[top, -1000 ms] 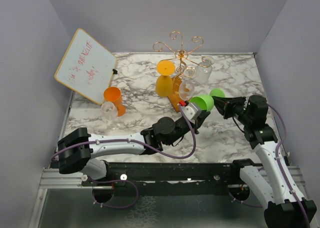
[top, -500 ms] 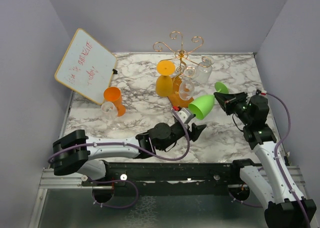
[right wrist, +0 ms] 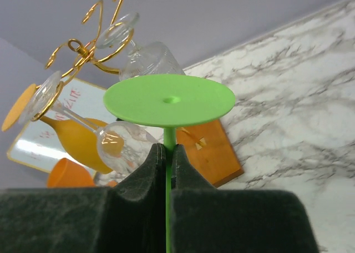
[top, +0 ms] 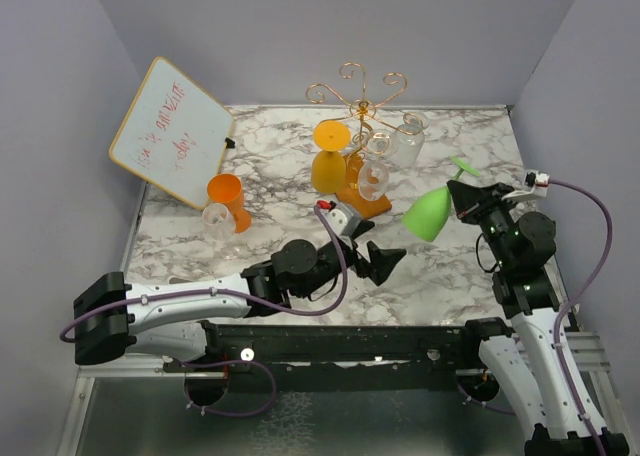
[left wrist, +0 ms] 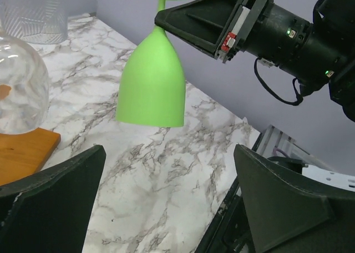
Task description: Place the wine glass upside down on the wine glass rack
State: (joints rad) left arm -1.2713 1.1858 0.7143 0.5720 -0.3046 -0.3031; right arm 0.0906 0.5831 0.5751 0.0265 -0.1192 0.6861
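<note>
Green wine glass (top: pixel 430 213): in the air to the right of the rack, clear of the tabletop. It is upside down and tilted, with the bowl mouth down and to the left and the flat foot up and to the right. It does not touch the rack.
Right pincer (right wrist: pixel 166 153): closed on the thin green stem just under the foot. The wrist view shows the two dark fingers pressed together with the stem running between them.
Left pincer (top: pixel 383 261): spread wide and holding nothing, high over the tabletop in front of the rack. Its own camera looks up at the bowl of the green wine glass, which hangs between the two fingertips and beyond them.
Rack (top: pixel 360 106): gold wire with curled arms on an orange-brown wooden base, standing near the back middle of the tabletop.
On the rack: an orange glass (top: pixel 328 166) hangs foot up on the left side. Two clear glasses (top: pixel 372 176) hang foot up towards the front and right.
Tabletop (top: pixel 280 176): white marble pattern with grey veins.
Left part of the tabletop: an orange cup (top: pixel 227 196) with a small clear glass (top: pixel 218 221) just beside it, well apart from the rack.
Whiteboard (top: pixel 172 131): wooden frame with red writing too small to read, leaning at the back left.
</note>
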